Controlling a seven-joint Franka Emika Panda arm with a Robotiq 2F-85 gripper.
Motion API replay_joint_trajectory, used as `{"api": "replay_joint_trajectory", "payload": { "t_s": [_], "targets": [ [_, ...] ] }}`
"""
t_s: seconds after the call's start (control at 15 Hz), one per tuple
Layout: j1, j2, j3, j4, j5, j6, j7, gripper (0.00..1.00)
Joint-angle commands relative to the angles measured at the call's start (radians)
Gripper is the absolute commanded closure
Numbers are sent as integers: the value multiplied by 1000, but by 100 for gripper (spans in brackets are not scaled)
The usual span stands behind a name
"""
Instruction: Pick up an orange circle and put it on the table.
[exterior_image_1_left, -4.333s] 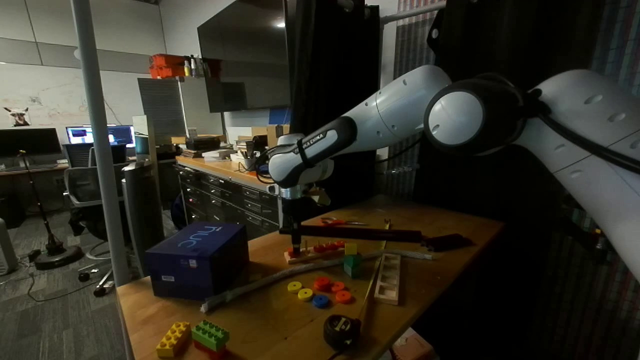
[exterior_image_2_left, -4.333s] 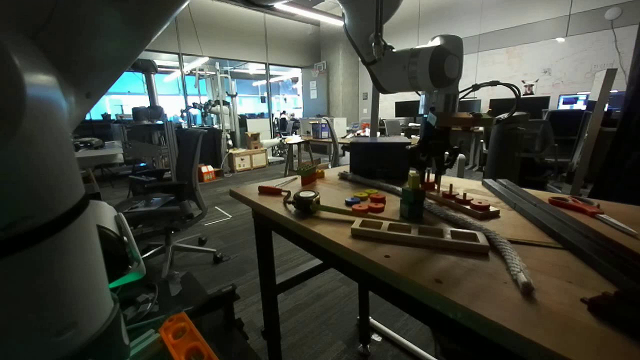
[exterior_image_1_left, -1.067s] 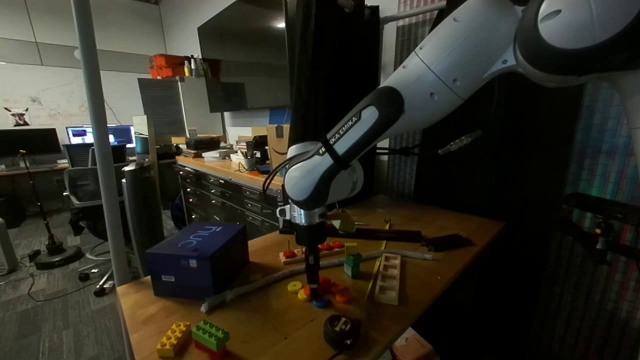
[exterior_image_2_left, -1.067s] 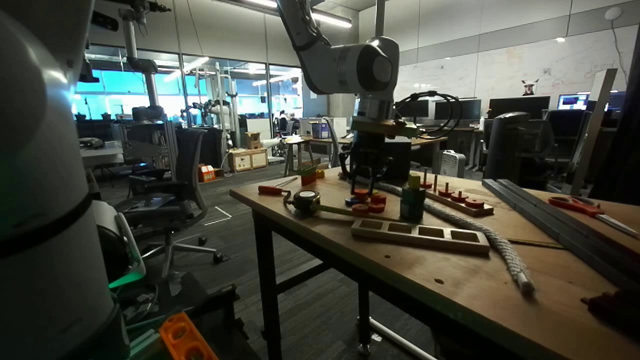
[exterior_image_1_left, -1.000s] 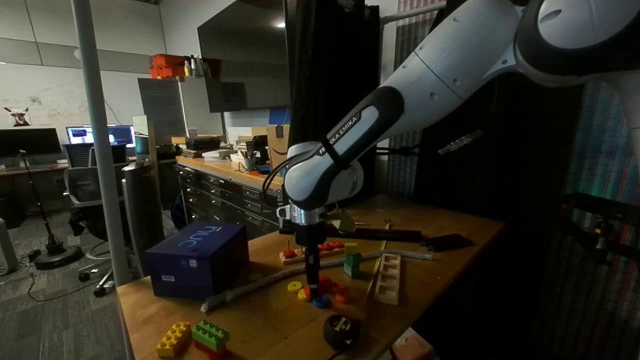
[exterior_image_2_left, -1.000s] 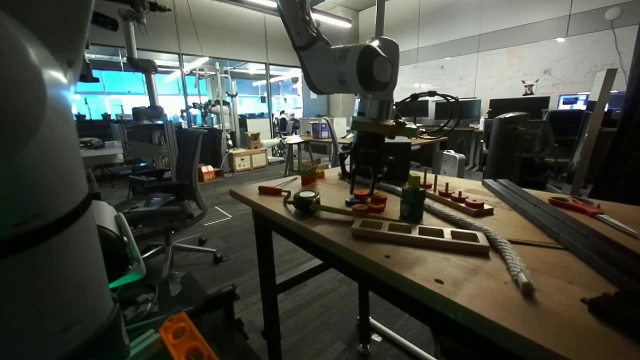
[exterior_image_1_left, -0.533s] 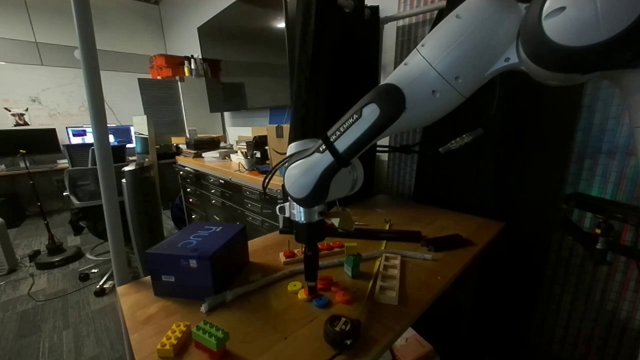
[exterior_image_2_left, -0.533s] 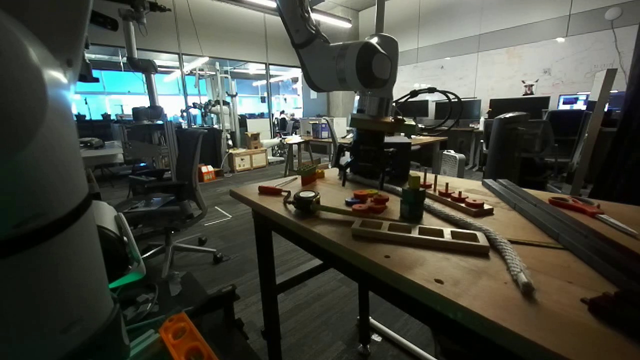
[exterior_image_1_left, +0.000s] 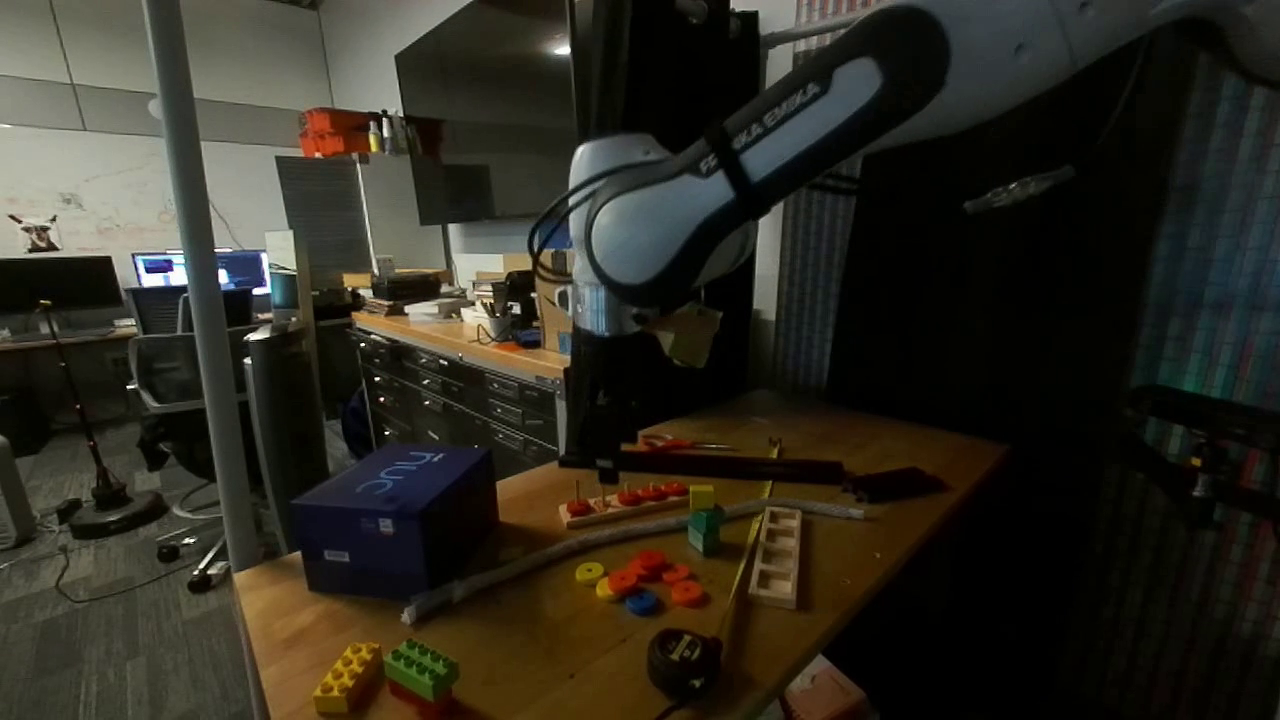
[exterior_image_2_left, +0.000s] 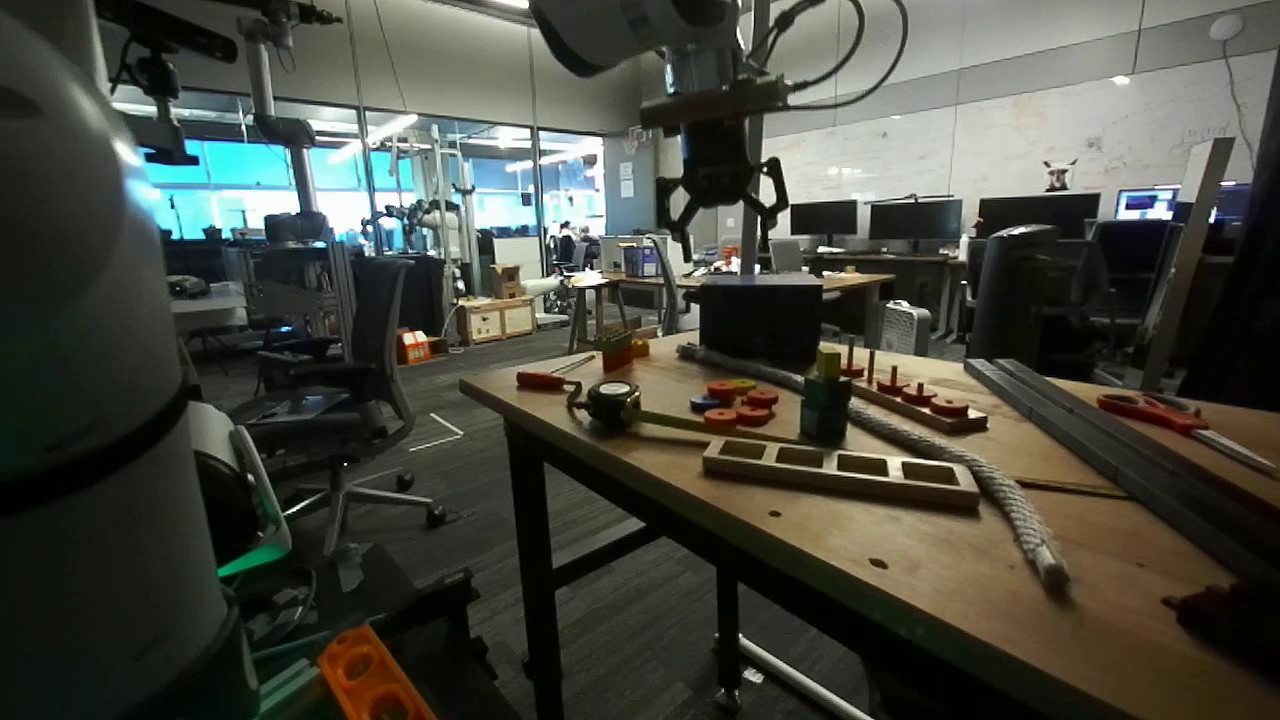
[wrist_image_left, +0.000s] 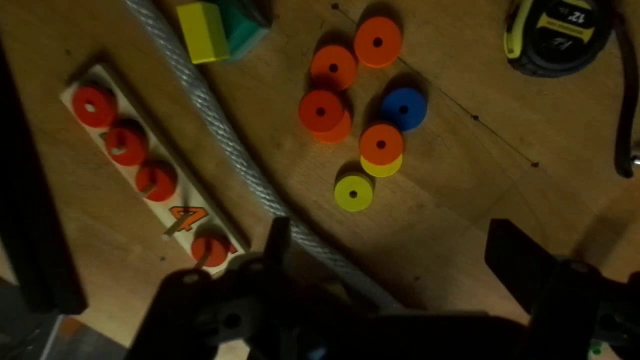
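An orange circle (wrist_image_left: 381, 144), a flat disc with a hole, lies partly on top of a yellow disc and against the blue disc (wrist_image_left: 404, 109) on the wooden table (exterior_image_1_left: 560, 650). In an exterior view that same orange circle (exterior_image_1_left: 622, 581) sits among the loose discs. Several more orange discs are grouped beside it, one overlapping another. High above the table my gripper (exterior_image_2_left: 725, 248) stands open, nothing between its fingers. In the wrist view the open gripper (wrist_image_left: 390, 221) has its fingertips wide apart, with tabletop and rope showing below.
A peg board (wrist_image_left: 185, 220) holds several red-orange discs, with one peg bare. A rope (exterior_image_2_left: 960, 460) crosses the table. Around it stand a blue box (exterior_image_1_left: 395, 520), a green-and-yellow block stack (exterior_image_2_left: 824, 395), a slotted wooden tray (exterior_image_2_left: 840, 472) and a tape measure (exterior_image_1_left: 684, 663).
From the peg board my gripper came to the loose discs. It opened, leaving an orange circle on the yellow disc, then rose well above the table.
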Motion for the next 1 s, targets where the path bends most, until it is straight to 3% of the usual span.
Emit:
{"api": "replay_joint_trajectory", "payload": {
  "t_s": [0.0,0.33,0.67,0.93],
  "targets": [
    [16,-206,-3,-57,-72,-120,204,0],
    [-15,-441,-2,-93,-111,-316,401,0],
    [-96,-627,-67,-142,-116,-436,490,0],
    [-100,-654,-181,-155,-55,-532,319,0]
  ]
}}
